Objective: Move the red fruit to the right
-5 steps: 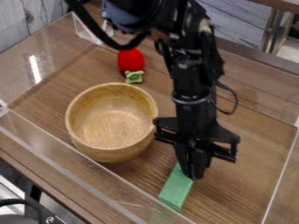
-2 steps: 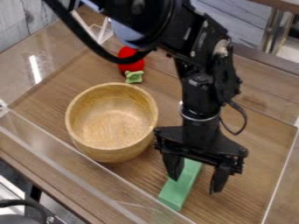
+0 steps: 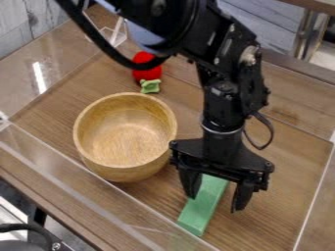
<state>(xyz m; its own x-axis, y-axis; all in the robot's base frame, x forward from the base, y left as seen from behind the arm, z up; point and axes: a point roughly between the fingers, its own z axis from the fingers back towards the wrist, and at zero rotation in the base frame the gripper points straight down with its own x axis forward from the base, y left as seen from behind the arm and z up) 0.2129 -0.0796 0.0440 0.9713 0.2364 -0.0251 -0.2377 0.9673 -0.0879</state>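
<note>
The red fruit [image 3: 147, 69] is a small red strawberry toy with a light green cap, lying on the table at the back, partly hidden behind the arm's cable. My gripper [image 3: 216, 192] is far from it, at the front right, pointing straight down with its fingers spread open. A flat green block [image 3: 201, 210] lies on the table between and just below the fingers. Nothing is held.
A large wooden bowl [image 3: 86, 136] stands left of the gripper, close to the left finger. Clear plastic walls [image 3: 78, 196] run round the wooden table. A chair leg and floor show at the back right.
The gripper was shut on the top of the green block; its fingers have spread open and the block now lies free. The arm's upper part shifted slightly.
</note>
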